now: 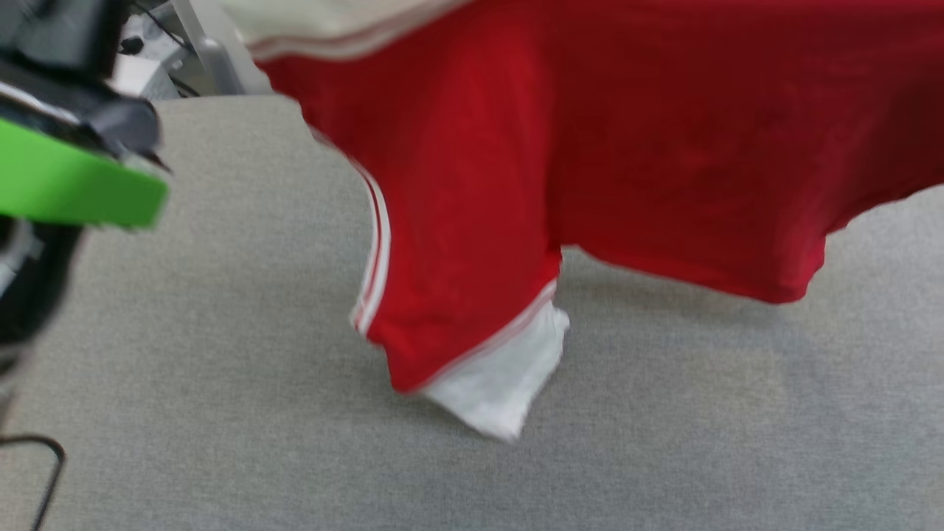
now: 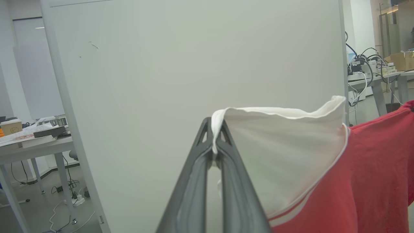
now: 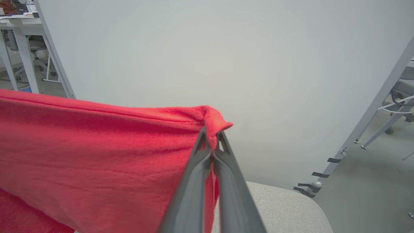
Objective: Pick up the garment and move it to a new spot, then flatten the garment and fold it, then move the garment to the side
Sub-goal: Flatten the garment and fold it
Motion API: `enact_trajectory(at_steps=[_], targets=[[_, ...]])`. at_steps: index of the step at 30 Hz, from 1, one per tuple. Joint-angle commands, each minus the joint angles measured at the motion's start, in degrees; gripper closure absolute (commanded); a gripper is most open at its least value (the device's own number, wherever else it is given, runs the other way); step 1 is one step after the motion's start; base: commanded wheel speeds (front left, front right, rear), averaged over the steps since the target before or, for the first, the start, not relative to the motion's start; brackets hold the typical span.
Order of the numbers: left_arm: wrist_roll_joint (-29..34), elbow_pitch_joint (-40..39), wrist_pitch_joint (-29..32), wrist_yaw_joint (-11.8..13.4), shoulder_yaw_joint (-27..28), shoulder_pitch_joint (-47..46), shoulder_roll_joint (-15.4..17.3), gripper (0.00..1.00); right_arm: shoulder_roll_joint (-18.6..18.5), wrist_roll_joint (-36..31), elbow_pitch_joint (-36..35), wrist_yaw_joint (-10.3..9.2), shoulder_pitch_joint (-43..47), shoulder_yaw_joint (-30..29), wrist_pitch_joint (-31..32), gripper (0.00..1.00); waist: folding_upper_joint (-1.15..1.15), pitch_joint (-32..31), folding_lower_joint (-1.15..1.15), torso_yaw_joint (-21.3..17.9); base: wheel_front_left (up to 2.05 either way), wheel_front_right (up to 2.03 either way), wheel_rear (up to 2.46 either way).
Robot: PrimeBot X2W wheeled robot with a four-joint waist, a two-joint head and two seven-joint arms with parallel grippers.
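We hold the red soft-fabric jersey with white sleeves point(image 1: 627, 147) stretched above the grey cloth-covered tabletop point(image 1: 221, 413). Our left gripper point(image 2: 214, 142) is clamped on a white sleeve's edge, our right gripper point(image 3: 212, 141) on a red hem corner. 1 white sleeve tip point(image 1: 505, 387) hangs lowest over the tabletop's middle; bare tabletop spreads around it. A pale partition panel point(image 3: 226, 48) stands beyond the tabletop's edge.

Head view: set high, angled down, close above the jersey point(image 1: 664, 147) and the grey table point(image 1: 221, 332).
Left wrist view: about level, looking along the left gripper point(image 2: 214, 137) toward a pale partition point(image 2: 194, 64).
Right wrist view: likewise, along the right gripper point(image 3: 212, 137).
Shared: the jersey in all three views; the table in the head and right wrist views.
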Motion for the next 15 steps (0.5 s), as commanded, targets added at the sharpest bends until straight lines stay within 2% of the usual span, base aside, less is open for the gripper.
enact_trajectory(at_steps=[1,8,12,15], targets=[[0.6,1.2,0.4,-0.7,0.9,-3.7,0.8,1.0,-0.6,-0.3,0.8,-0.04,-2.7,0.1,-1.1,1.0,0.0,5.6,0.0,-0.7,0.0,0.0,0.0],[4.5,9.7,3.4,-5.2,0.2,-20.7,3.5,1.0,-2.0,-2.4,6.5,-0.04,-14.8,2.6,-5.0,1.0,0.0,16.3,0.0,-1.0,0.0,0.0,0.0],[7.0,17.5,4.6,-9.7,-1.7,-31.9,4.2,1.0,-2.4,-4.1,11.5,-0.04,-23.6,5.5,-7.5,1.0,0.0,22.2,0.0,-1.4,0.0,0.0,0.0],[9.4,24.4,4.7,-12.6,-3.5,-41.6,3.3,1.0,-2.5,-6.7,16.2,-0.04,-31.0,8.3,-10.7,1.0,0.0,26.2,0.0,-1.6,0.0,0.0,0.0]])
